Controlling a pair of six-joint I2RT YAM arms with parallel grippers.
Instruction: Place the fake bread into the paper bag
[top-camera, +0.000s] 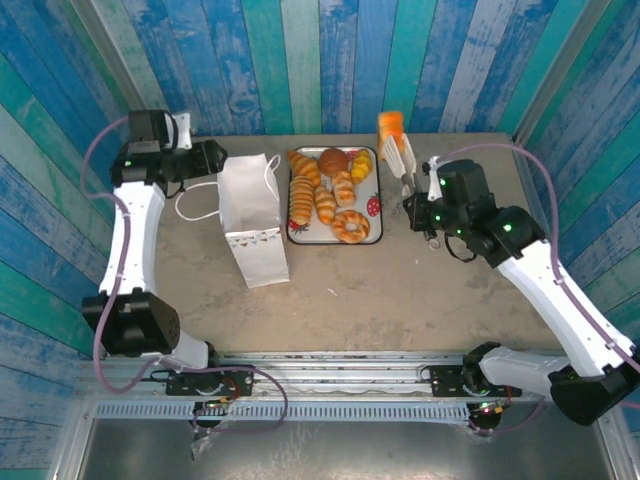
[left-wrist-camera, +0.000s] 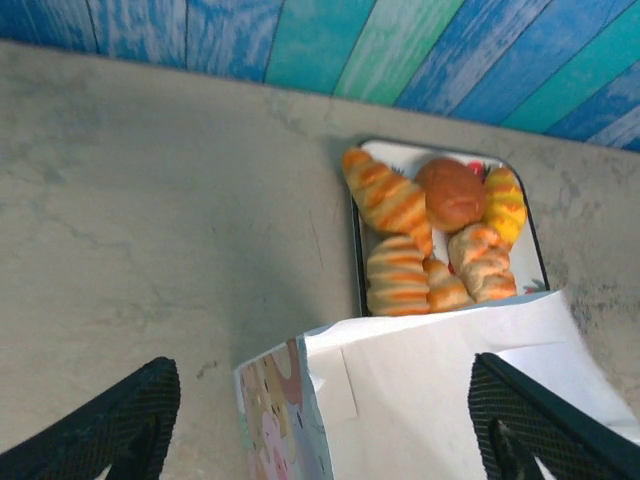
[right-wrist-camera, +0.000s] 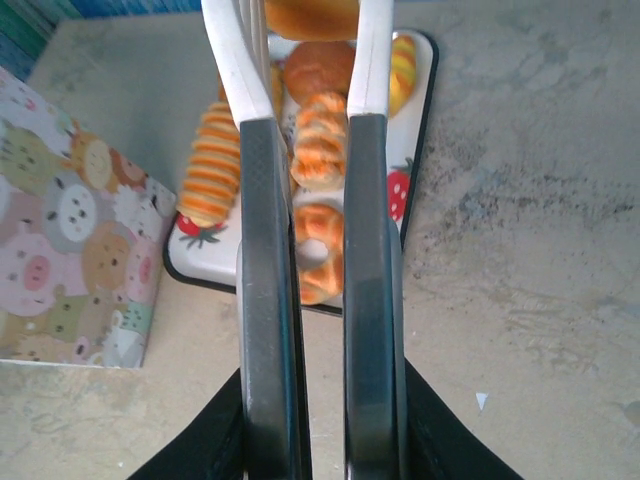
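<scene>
Fake bread (top-camera: 325, 203) lies heaped toward the far side, so take the top view from the bottom of the frame upward. The two arm bases are bolted at the bottom edge, with bare grey table (top-camera: 400, 300) just above them. Higher, left of centre, is the paper bag (top-camera: 250, 215), its bunting-pattern side facing the bottom of the frame and a white cord handle (top-camera: 195, 205) looped on the table to its left. From above it is hard to say whether the bag stands or lies on its side. In the right wrist view the bag (right-wrist-camera: 70, 270) shows its pastel cartoon face at the left edge.

Just right of the bag, almost touching it, is the strawberry-print tray (top-camera: 372, 208). It holds a ring doughnut (top-camera: 351, 226) at its lower end, ridged croissants in the middle and a round brown bun (top-camera: 333, 160) at its upper end.

The left gripper (top-camera: 215, 158) is at the bag's upper end. In its wrist view the black fingers (left-wrist-camera: 110, 420) are spread wide apart, with the bag (left-wrist-camera: 430, 390) between them.

The right gripper (top-camera: 400, 150) is right of the tray. Its long fingers (right-wrist-camera: 365, 250) are drawn close, pinching a yellow-orange piece (top-camera: 390, 125) at their tips, near the blue plank wall (top-camera: 330, 60).
</scene>
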